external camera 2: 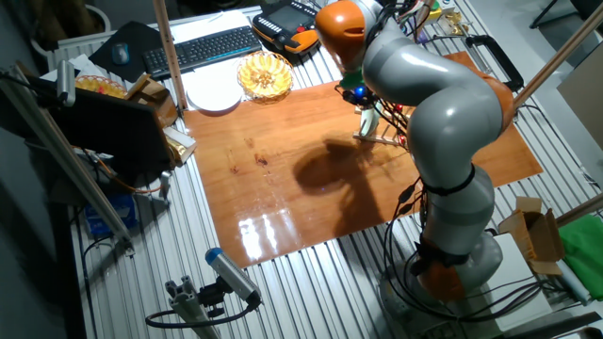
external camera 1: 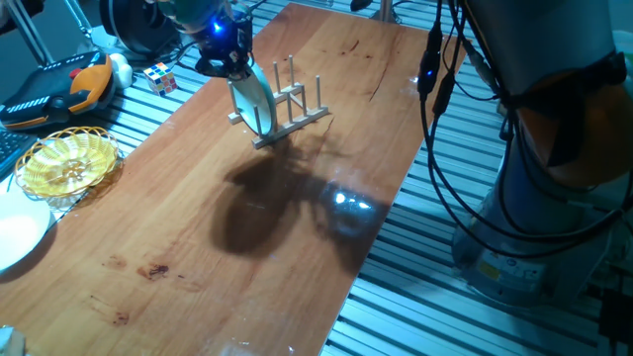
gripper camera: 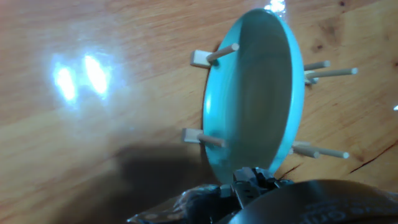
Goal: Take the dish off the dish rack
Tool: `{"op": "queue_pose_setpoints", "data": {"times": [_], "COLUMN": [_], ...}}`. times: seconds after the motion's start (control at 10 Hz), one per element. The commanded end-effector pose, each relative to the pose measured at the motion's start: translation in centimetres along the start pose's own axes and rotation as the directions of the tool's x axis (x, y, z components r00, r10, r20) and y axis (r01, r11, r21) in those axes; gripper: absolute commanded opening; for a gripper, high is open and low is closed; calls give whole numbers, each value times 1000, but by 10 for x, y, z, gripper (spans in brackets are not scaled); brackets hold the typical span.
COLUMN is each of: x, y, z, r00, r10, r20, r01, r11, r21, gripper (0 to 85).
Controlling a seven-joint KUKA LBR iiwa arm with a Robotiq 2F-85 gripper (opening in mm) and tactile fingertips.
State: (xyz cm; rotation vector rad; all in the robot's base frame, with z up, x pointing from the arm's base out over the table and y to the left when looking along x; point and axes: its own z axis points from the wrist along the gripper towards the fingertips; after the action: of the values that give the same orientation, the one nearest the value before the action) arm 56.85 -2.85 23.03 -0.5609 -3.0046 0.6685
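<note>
The dish point(external camera 1: 255, 107), a light turquoise plate, stands on edge in the dish rack point(external camera 1: 302, 107), a small wooden rack with upright pegs at the far part of the table. My gripper point(external camera 1: 231, 67) is right above the dish, at its upper rim. In the hand view the dish point(gripper camera: 255, 93) fills the middle, between the rack's pegs point(gripper camera: 214, 141), and its rim runs in between my fingers point(gripper camera: 247, 182), which look closed on it. The other fixed view shows the dish point(external camera 2: 368, 121) and the rack point(external camera 2: 384, 137) partly hidden by the arm.
A yellow woven basket point(external camera 1: 67, 161) and a white plate point(external camera 1: 15, 232) lie at the table's left end. A Rubik's cube point(external camera 1: 161, 77) and an orange and black pendant point(external camera 1: 59, 87) sit beyond them. A keyboard point(external camera 2: 203, 47) lies off the table.
</note>
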Motion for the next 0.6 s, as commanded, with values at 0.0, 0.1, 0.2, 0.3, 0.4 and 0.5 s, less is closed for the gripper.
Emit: {"op": "queue_pose_setpoints", "data": {"times": [0.0,0.1,0.2,0.3,0.4,0.5], "x": [0,-3,-9,-12,-14,-18], "y": [0,-6,-14,-13,-14,-15], "z": [1,2,6,7,8,8], "r00": [1000,1000,999,999,999,999], "r10": [17,15,37,45,41,34], "r20": [7,12,-7,4,17,20], "r01": [-17,-15,-37,-45,-41,-35], "r11": [1000,999,999,999,998,998], "r21": [14,28,-12,18,41,51], "gripper": [7,7,7,7,7,7]}}
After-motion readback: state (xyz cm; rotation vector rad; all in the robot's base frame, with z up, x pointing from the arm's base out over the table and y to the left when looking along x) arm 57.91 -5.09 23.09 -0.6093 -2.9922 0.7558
